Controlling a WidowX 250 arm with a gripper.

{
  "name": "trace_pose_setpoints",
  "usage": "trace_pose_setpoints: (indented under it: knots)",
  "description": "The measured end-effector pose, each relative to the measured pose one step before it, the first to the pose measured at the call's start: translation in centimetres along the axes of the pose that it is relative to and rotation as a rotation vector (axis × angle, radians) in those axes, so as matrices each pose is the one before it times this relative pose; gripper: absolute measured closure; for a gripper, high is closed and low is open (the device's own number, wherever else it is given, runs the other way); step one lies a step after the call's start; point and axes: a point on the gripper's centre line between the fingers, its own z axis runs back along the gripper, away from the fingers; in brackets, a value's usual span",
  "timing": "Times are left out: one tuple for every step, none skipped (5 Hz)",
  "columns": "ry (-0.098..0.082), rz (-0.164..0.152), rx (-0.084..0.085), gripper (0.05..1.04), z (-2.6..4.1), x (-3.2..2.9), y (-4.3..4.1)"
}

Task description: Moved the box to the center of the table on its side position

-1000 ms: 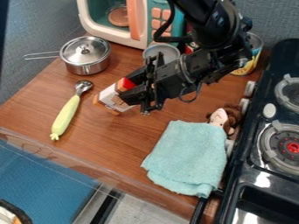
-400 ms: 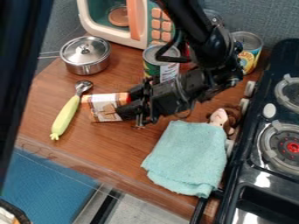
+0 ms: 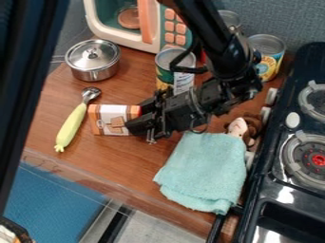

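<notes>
So the box (image 3: 114,119) is roughly mid-bench (image 3: 127,159), maybe a touch left of true centre, with a broad printed face in view. Looks to me like the move is mostly done – what's left is probably making sure it's settled, then backing the arm (image 3: 219,45) off. The jaws are right at the box's right-hand end, but I honestly can't tell if they're gripping it or have let go.

Box is a squared-off little block, orange and white. Wood-grain bench under it, green-handled scoop (image 3: 71,127) just beside it, smooth and rounded. Shiny round metal pot (image 3: 93,64) behind, ribbed-looking can (image 3: 166,73) too, and a fuzzy folded teal towel (image 3: 203,171) nearer me.
</notes>
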Motion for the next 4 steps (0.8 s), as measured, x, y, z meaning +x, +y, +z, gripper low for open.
trace_pose_setpoints:
  knots:
    - [-0.0145, -0.0080, -0.0064, 0.349, -0.071, 0.185, -0.037]
    - [-0.0013, -0.0046, 0.0008, 0.095, 0.000, 0.021, 0.012]
    - [-0.0123, 0.0020, 0.0082, 0.077, 0.606, -0.508, 0.107]
    - [-0.0444, 0.0103, -0.0100, 0.083, 1.101, -0.118, -0.023]
